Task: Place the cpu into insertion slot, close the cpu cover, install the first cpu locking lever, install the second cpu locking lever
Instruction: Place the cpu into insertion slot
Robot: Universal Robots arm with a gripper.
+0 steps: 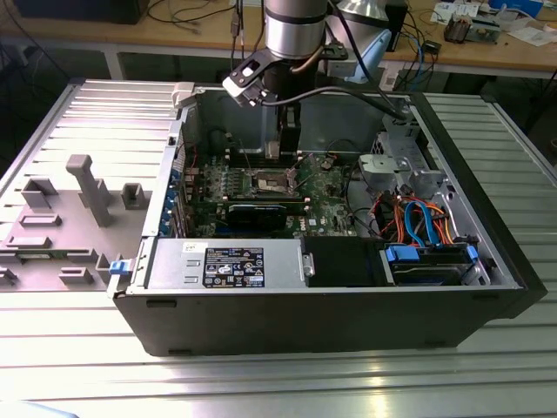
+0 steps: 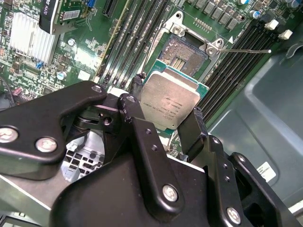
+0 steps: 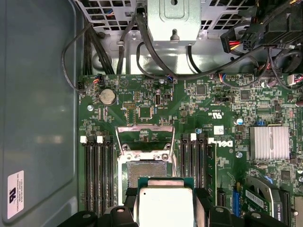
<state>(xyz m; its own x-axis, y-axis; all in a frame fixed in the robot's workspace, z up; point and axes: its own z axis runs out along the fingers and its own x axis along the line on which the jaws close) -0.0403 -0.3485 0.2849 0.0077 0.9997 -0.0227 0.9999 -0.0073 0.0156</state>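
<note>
Second wrist view: the pincer (image 2: 166,98) grips the cpu (image 2: 174,108) by two opposite edges, close beside the open insertion slot (image 2: 189,53), not seated. The risk (my judgement): lowered askew, a corner catches the rim and contacts bend. The chip's underside and the socket's keying are hidden. Beyond, in the first wrist view, the cpu cover (image 3: 142,128) stands raised. In the exterior view the arm (image 1: 294,35) hangs at upper middle.

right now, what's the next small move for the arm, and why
Probably ease the cpu toward the insertion slot until squarely over it. The end effector grips the cpu by two edges, it appears short of the bare slot in both wrist views, and the cpu cover stands open.
</note>
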